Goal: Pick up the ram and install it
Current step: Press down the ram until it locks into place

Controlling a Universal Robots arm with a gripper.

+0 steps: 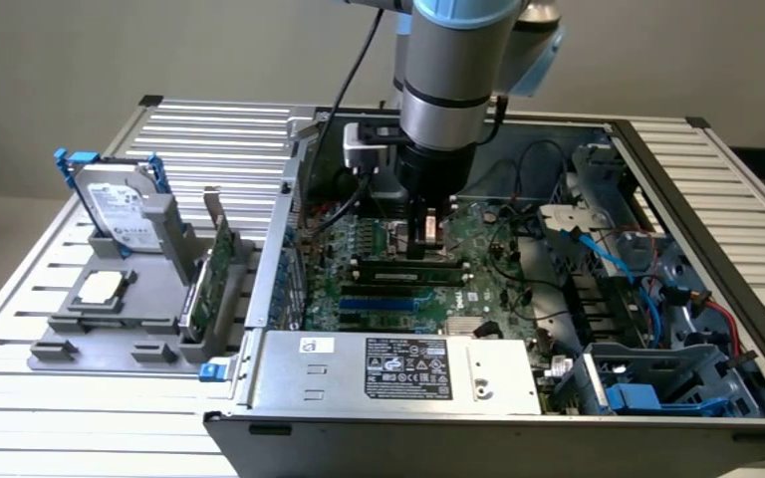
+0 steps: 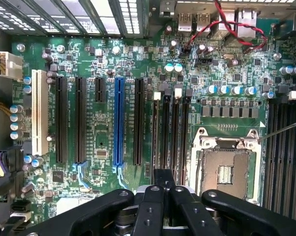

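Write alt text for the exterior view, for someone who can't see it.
A grey robot arm reaches down into an open desktop computer case, its gripper just above the green motherboard, beside a thin green ram stick in a slot. Outside, toward the exterior view's left, a silver hard drive with blue clips stands in a grey holder.

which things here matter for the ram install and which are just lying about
In the job:
- gripper, lowered onto the board inside the open case
- ram, apparently the long dark stick standing on the board right by the gripper
- motherboard with its slots

Lying about:
- hard drive with blue clips
- expansion card
- grey holder they stand in
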